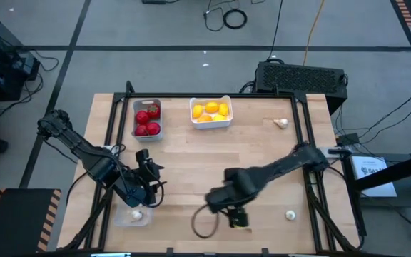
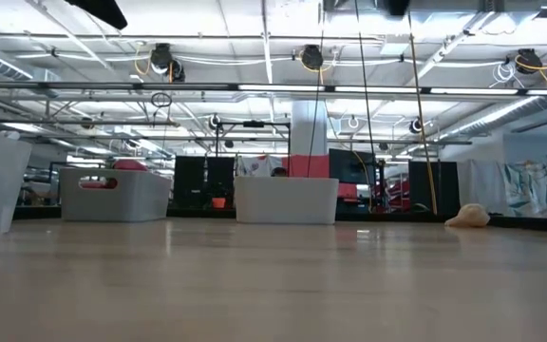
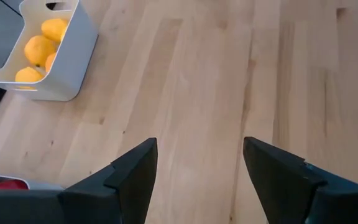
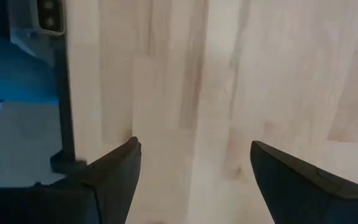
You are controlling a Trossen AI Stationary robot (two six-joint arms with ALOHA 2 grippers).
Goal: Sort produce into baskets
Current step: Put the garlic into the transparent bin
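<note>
1. Garlic is what remains loose: one bulb [image 1: 290, 214] lies on the counter [image 1: 262, 153] a good gap away from the right pincer [image 1: 238, 218], on its outer side; another [image 1: 282, 123] sits well apart, beside the lemon basket [image 1: 210, 112].
2. Right arm is nearer both, by my judgement.
3. Right pincer stands spread and empty, near the counter's front edge.
4. Left pincer [image 1: 150, 187], also spread and empty, hovers just beside the clear basket [image 1: 133, 215], which holds one garlic.
</note>
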